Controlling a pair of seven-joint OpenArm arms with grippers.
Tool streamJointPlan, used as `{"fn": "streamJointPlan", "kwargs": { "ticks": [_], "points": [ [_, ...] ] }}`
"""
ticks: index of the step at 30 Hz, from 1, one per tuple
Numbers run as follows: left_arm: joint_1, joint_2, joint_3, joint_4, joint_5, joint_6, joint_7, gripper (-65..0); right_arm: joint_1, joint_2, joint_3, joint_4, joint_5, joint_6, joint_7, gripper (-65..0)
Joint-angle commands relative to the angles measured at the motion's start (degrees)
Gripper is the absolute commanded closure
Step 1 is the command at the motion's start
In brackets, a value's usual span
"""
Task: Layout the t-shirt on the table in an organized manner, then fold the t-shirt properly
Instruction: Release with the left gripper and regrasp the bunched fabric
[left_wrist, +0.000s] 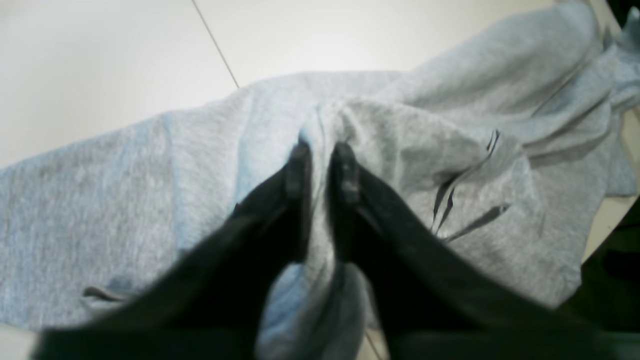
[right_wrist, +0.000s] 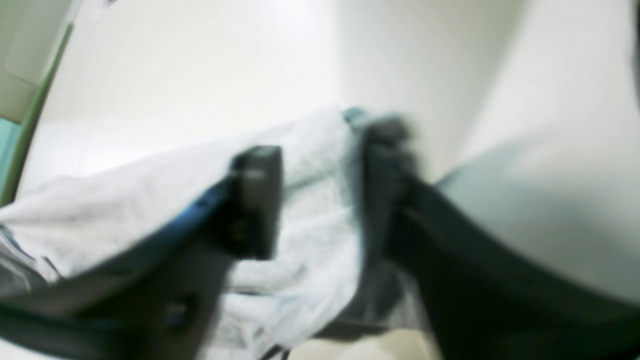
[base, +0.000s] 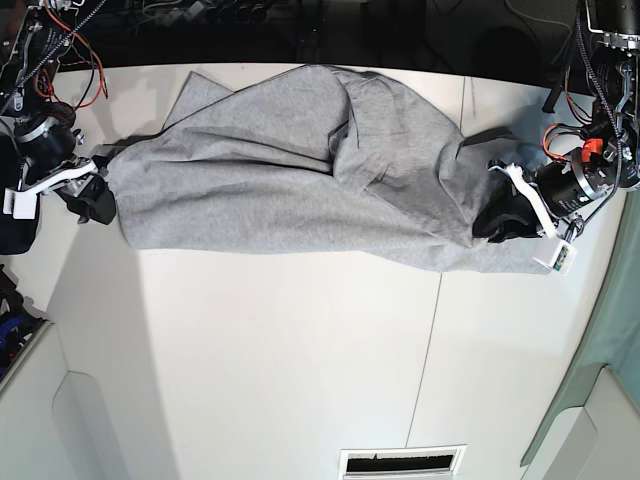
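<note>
The light grey t-shirt (base: 300, 170) lies crumpled lengthwise across the far half of the white table (base: 300, 350). My left gripper (base: 492, 218) is at the shirt's right end. In the left wrist view its fingers (left_wrist: 300, 170) stand close together with a raised fold of the t-shirt (left_wrist: 150, 200) pinched between them, near some black print. My right gripper (base: 98, 195) is at the shirt's left end. In the blurred right wrist view this gripper (right_wrist: 320, 190) is open, its fingers wide apart with the t-shirt (right_wrist: 125, 210) lying loose between them.
A thin seam (base: 435, 300) runs across the tabletop. A vent slot (base: 400, 462) sits at the near edge. A pale grey-green panel (base: 600, 380) borders the right side, and cables (base: 70, 40) and dark gear line the back. The table's edge (left_wrist: 600, 230) is close to my left gripper.
</note>
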Motion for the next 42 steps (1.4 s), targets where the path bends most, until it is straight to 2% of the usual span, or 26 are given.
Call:
{"fn": "streamJointPlan", "kwargs": {
  "ticks": [1,3,8,14,17,25,28,33,36,42],
  "points": [
    [-0.9,-1.1,-0.5,0.8,-1.6,-0.3,-0.4,-16.8,0.0,1.1,0.5,1.0,0.7,0.4,1.1,-34.7],
    [-0.9,-1.5,-0.5,0.8,-3.3,-0.3,1.0,-21.0,-0.3,1.1,1.4,1.0,0.7,0.4,-0.3,-37.7],
    [-0.7,-2.1,-0.5,0.8,-5.7,-0.3,5.8,-21.1,-3.2,1.0,5.5,1.0,2.6,0.4,-5.4,-37.7],
    [-0.7,-1.9,-0.5,0.8,-10.5,-0.3,6.0,-21.1,-9.0,1.0,6.8,1.0,3.9,0.4,-5.1,-37.7],
    [-0.7,-1.0,-0.5,0.8,-10.7,-0.3,6.0,-21.1,-10.9,1.0,6.8,1.0,3.9,0.4,-3.2,-37.7],
    [-0.9,-0.9,-0.5,0.8,-13.6,-0.3,5.4,-21.1,-10.4,0.6,6.2,1.0,3.9,0.4,-0.7,-37.7],
    [-1.0,-0.9,-0.5,0.8,-13.2,-0.3,3.7,-21.5,-10.4,0.6,5.5,1.0,3.9,0.4,-0.7,-37.7],
    [-1.0,1.5,-0.5,0.8,-10.2,-0.3,3.6,-28.5,-10.4,0.6,5.2,1.0,3.9,0.4,-0.6,-37.7],
    [-1.0,2.9,-0.4,0.8,-9.3,-0.3,3.6,-28.4,-10.4,0.5,5.2,1.0,3.9,0.4,-0.6,-37.7],
    [-1.0,3.2,-0.4,0.8,-8.1,-0.3,3.6,-28.4,-10.4,0.6,5.2,1.0,3.9,0.4,-0.6,-37.7]
  ]
}}
